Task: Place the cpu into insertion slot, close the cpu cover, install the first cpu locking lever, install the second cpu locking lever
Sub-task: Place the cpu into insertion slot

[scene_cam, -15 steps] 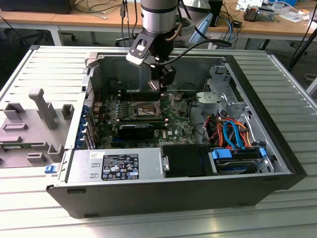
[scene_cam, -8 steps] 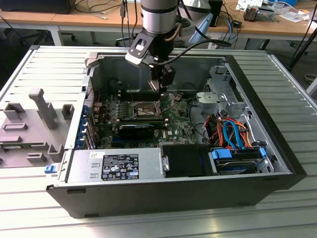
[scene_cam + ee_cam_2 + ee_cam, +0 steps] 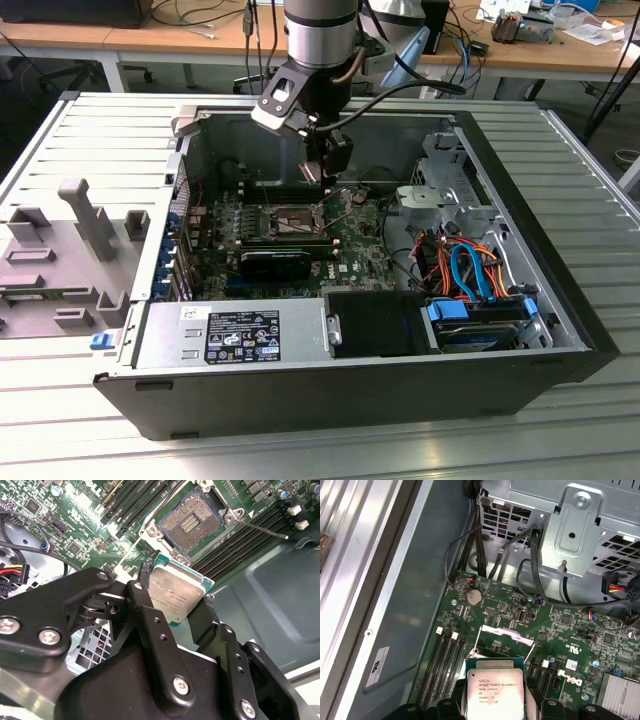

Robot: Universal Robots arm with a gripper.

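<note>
My gripper (image 3: 176, 587) is shut on the cpu (image 3: 177, 594), a silvery square chip on a green board, pinched by its edges between two black fingers (image 3: 150, 615). It hangs a little above the motherboard, just beside the insertion slot (image 3: 192, 522), which lies uncovered with its dark pin field showing. The cpu cover (image 3: 506, 634) stands tilted up behind the cpu (image 3: 492, 687). One thin locking lever (image 3: 262, 529) sticks out across the memory slots. In the exterior view the gripper (image 3: 325, 180) hovers over the slot (image 3: 285, 222) inside the open case.
Long black memory slots (image 3: 235, 550) flank the socket. A grey perforated drive cage (image 3: 560, 525) with cables (image 3: 530, 565) stands close by. In the exterior view, a labelled silvery box (image 3: 240, 335), blue-handled drives (image 3: 470, 320) and coloured cables (image 3: 465, 265) line the case front. A grey fixture (image 3: 80, 240) sits on the exterior view's left.
</note>
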